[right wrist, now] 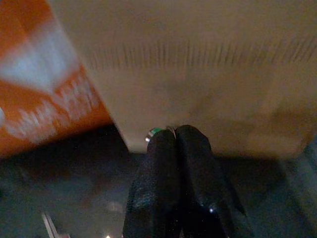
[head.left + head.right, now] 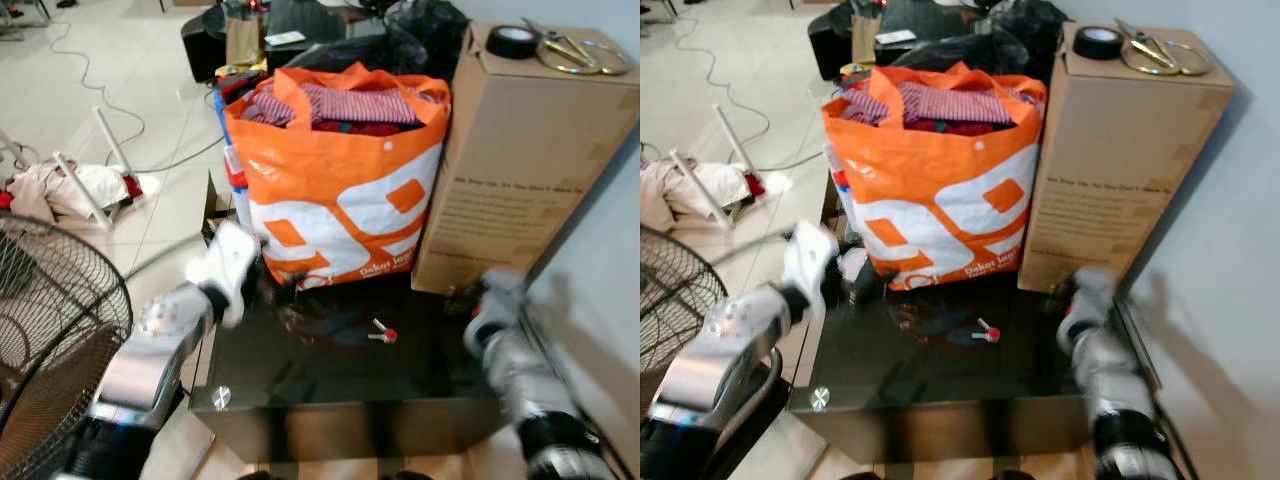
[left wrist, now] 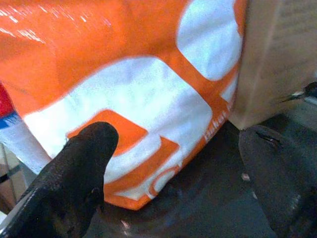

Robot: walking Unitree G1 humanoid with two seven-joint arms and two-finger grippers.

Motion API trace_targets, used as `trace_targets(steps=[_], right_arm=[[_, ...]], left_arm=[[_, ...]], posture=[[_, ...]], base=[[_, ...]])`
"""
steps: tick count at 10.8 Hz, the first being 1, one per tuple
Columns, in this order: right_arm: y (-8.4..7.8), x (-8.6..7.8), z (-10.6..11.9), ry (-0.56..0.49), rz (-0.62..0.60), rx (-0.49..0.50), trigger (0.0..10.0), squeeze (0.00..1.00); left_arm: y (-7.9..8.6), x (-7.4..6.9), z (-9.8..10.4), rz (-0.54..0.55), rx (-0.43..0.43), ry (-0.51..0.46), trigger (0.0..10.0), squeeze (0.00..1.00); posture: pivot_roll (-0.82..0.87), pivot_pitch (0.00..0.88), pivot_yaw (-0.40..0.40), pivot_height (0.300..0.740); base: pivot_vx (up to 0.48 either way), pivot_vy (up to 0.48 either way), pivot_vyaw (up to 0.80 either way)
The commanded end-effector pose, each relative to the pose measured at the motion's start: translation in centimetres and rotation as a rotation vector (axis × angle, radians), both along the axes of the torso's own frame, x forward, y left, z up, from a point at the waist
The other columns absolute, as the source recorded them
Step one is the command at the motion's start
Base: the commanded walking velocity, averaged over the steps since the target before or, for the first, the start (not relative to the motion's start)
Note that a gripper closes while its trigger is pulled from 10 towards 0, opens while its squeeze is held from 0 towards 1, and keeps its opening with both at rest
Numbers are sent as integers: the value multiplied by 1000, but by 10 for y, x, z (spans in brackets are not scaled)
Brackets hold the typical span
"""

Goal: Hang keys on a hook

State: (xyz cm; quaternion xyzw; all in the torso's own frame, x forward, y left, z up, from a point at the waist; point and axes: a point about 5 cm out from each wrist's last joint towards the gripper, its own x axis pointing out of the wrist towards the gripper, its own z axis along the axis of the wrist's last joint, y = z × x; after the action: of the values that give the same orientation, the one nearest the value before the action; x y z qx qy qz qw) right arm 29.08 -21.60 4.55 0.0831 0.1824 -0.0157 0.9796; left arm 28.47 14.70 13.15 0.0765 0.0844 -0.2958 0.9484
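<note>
Clearly my right tool [image 1: 176, 136], pressed together on something small and green, risks knocking the cardboard box [image 1: 198, 64] just ahead, while my left tool [image 3: 173, 168] gapes apart beside the orange bag [image 3: 124, 74].

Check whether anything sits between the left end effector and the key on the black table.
Nothing visible does. The key lies alone on the black table, in front of the orange bag. The left end effector, fingers apart, is by the bag's lower left corner, with bare tabletop between it and the key.
</note>
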Motion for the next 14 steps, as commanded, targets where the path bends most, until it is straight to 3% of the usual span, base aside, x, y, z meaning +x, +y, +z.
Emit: trace_targets(steps=[1, 3, 6, 8, 9, 10, 11, 14], right_arm=[[3, 2, 8, -29, 8, 21, 0, 0], [16, -20, 50, -177, 56, -6, 0, 0], [27, -34, 66, -213, 30, 14, 0, 0], [26, -37, 77, -232, 24, -32, 0, 0], [27, -36, 79, -239, 48, -44, 8706, 0], [29, -33, 81, -241, 88, -49, 10000, 0], [33, -32, 80, -216, 134, -65, 10000, 0], [26, -40, 82, -258, 105, -203, 10000, 0]], left_arm=[[5, 1, 4, 40, 1, -10, 10000, 24], [2, -2, 20, 134, 2, -106, 10000, 8], [-1, -8, 10, 230, -17, -91, 10000, 0], [-8, -5, 8, 218, -9, -95, 10000, 0], [-9, -5, 7, 218, -12, -94, 10000, 0], [-12, -5, 6, 219, -14, -96, 10000, 0], [-13, -6, 6, 220, -12, -101, 10000, 0], [-5, -11, -6, 232, 55, -81, 10000, 0]], posture=[[-38, 0, 79, 740], [-37, 0, 71, 740], [-51, 0, 73, 740], [-73, 0, 72, 740], [-71, 0, 65, 740], [-60, 0, 49, 740], [-58, 0, 43, 740], [-83, 0, 64, 740]], base=[[0, 0, 0], [0, 0, 0], [0, 0, 0], [0, 0, 0], [0, 0, 0], [0, 0, 0], [0, 0, 0], [0, 0, -800]])
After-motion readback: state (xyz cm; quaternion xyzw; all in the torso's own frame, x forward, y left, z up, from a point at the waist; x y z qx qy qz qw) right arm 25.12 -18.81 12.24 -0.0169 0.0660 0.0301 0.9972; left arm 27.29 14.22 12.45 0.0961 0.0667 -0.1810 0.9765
